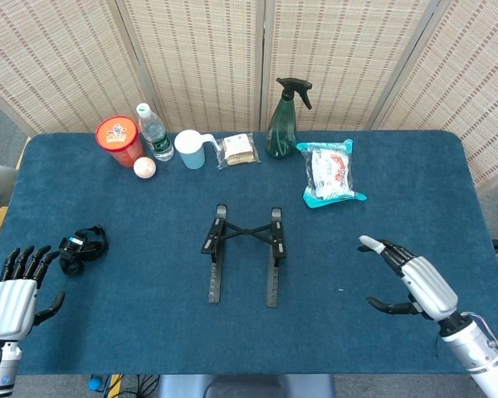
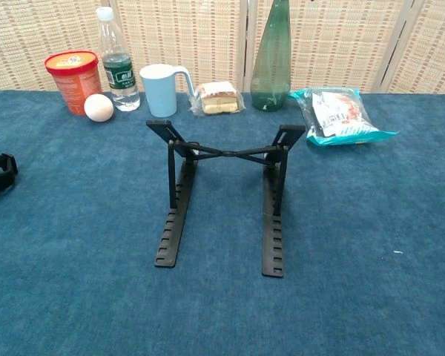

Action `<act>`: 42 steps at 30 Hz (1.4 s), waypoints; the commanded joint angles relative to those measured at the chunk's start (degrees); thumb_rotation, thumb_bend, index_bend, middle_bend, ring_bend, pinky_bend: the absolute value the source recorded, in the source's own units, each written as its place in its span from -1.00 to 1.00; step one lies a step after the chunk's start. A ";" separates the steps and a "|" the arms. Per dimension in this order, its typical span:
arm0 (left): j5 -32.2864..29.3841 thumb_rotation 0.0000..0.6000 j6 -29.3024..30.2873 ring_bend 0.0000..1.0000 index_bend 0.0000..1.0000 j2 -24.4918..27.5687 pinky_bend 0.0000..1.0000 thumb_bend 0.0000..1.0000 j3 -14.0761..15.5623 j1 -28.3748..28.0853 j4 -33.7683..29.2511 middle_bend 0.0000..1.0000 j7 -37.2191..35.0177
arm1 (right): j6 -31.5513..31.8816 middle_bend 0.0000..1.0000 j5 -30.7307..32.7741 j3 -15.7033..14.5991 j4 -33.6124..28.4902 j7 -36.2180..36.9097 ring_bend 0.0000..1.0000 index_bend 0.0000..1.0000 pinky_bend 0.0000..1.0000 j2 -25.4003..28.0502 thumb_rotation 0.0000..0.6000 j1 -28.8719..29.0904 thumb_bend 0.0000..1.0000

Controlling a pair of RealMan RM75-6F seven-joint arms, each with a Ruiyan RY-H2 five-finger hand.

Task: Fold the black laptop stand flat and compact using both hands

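Observation:
The black laptop stand (image 1: 242, 253) stands unfolded in the middle of the blue table, its two notched rails spread apart and joined by a crossed brace; the chest view shows the stand (image 2: 222, 196) with both props raised. My right hand (image 1: 411, 280) hovers to the right of the stand, fingers apart, holding nothing. My left hand (image 1: 15, 292) hovers at the table's front left corner, fingers spread and empty. Neither hand shows in the chest view.
Along the back stand an orange tub (image 1: 119, 139), a water bottle (image 1: 153, 133), a white egg (image 1: 144, 167), a pale blue mug (image 1: 191, 149), a wrapped sandwich (image 1: 238, 150), a green spray bottle (image 1: 284, 120) and a snack bag (image 1: 330, 172). A black strap (image 1: 83, 248) lies near my left hand.

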 commanded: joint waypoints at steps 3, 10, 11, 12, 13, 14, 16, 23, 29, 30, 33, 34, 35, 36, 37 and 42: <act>-0.02 1.00 -0.19 -0.88 -0.70 0.28 -1.00 -0.46 -0.01 -0.14 -1.02 -0.75 0.95 | -4.31 -0.47 -7.38 -3.72 -0.16 12.41 -0.71 -0.79 -0.57 3.47 1.00 6.88 -0.70; -0.29 1.00 -0.69 -0.88 -0.70 0.25 -1.00 -0.46 -0.08 -0.46 -2.15 -0.75 2.18 | -6.87 -0.46 -11.27 -6.40 0.79 17.22 -0.71 -0.79 -0.57 3.77 1.00 11.42 -0.70; -0.33 1.00 -0.79 -0.88 -0.70 0.21 -1.00 -0.46 -0.08 -0.52 -2.23 -0.75 2.31 | -7.27 -0.46 -11.59 -6.66 0.98 17.69 -0.71 -0.79 -0.57 3.58 1.00 12.01 -0.70; -0.37 1.00 -0.87 -0.88 -0.70 0.14 -1.00 -0.46 -0.08 -0.58 -2.31 -0.75 2.47 | -7.87 -0.46 -11.93 -6.96 1.28 18.12 -0.71 -0.79 -0.57 3.23 1.00 12.82 -0.70; -0.38 1.00 -0.93 -0.88 -0.70 0.09 -1.00 -0.46 -0.08 -0.62 -2.38 -0.75 2.58 | -8.36 -0.46 -12.11 -7.11 1.51 18.30 -0.71 -0.79 -0.57 2.90 1.00 13.42 -0.70; -0.42 1.00 -0.98 -0.88 -0.70 0.03 -1.00 -0.46 -0.07 -0.65 -2.44 -0.75 2.67 | -9.08 -0.46 -12.24 -7.26 1.85 18.50 -0.71 -0.79 -0.57 2.35 1.00 14.24 -0.70; -0.49 1.00 -1.10 -0.88 -0.70 -0.03 -1.00 -0.46 -0.06 -0.70 -2.47 -0.75 2.74 | -10.47 -0.46 -12.22 -7.45 2.37 18.94 -0.71 -0.79 -0.57 1.35 1.00 15.60 -0.70; -0.70 1.00 -1.03 -0.88 -0.70 -0.13 -1.00 -0.46 0.00 -0.62 -2.42 -0.75 2.80 | -15.41 -0.46 -11.42 -7.73 5.19 21.05 -0.71 -0.79 -0.57 -3.47 1.00 20.94 -0.70; -1.09 1.00 -1.03 -0.88 -0.70 -0.11 -1.00 -0.46 0.20 -0.34 -2.24 -0.75 2.51 | -18.72 -0.46 -9.20 -7.21 8.29 21.99 -0.71 -0.79 -0.57 -7.89 1.00 24.78 -0.70; -1.12 1.00 -1.01 -0.88 -0.70 -0.15 -1.00 -0.46 0.23 -0.31 -2.17 -0.75 2.43 | -19.45 -0.46 -8.81 -7.16 8.74 22.08 -0.71 -0.79 -0.57 -8.59 1.00 25.40 -0.70; -1.17 1.00 -1.01 -0.88 -0.70 -0.29 -1.00 -0.46 0.34 -0.21 -1.91 -0.75 2.17 | -21.76 -0.46 -7.26 -6.77 10.47 22.29 -0.71 -0.79 -0.57 -11.24 1.00 27.54 -0.70; -1.21 1.00 -1.03 -0.88 -0.70 -0.32 -1.00 -0.46 0.37 -0.18 -1.83 -0.75 2.10 | -22.26 -0.46 -6.78 -6.59 10.96 22.28 -0.71 -0.79 -0.57 -11.97 1.00 28.06 -0.70; -1.24 1.00 -1.05 -0.88 -0.70 -0.35 -1.00 -0.46 0.39 -0.16 -1.75 -0.75 2.02 | -22.69 -0.46 -6.24 -6.36 11.48 22.23 -0.71 -0.79 -0.57 -12.73 1.00 28.53 -0.70; -1.27 1.00 -1.08 -0.88 -0.70 -0.39 -1.00 -0.46 0.42 -0.14 -1.64 -0.75 1.89 | -23.27 -0.46 -5.42 -6.00 12.16 22.00 -0.71 -0.79 -0.57 -13.71 1.00 29.09 -0.70; -1.27 1.00 -1.08 -0.88 -0.70 -0.39 -1.00 -0.46 0.45 -0.11 -1.54 -0.75 1.78 | -23.76 -0.46 -4.82 -5.74 12.60 21.68 -0.71 -0.79 -0.58 -14.40 1.00 29.50 -0.70; -1.38 1.00 -0.94 -0.88 -0.70 -0.48 -1.00 -0.46 0.54 0.14 -0.88 -0.75 0.99 | -25.64 -0.46 -1.40 -4.04 14.88 20.90 -0.71 -0.79 -0.63 -17.96 1.00 31.67 -0.70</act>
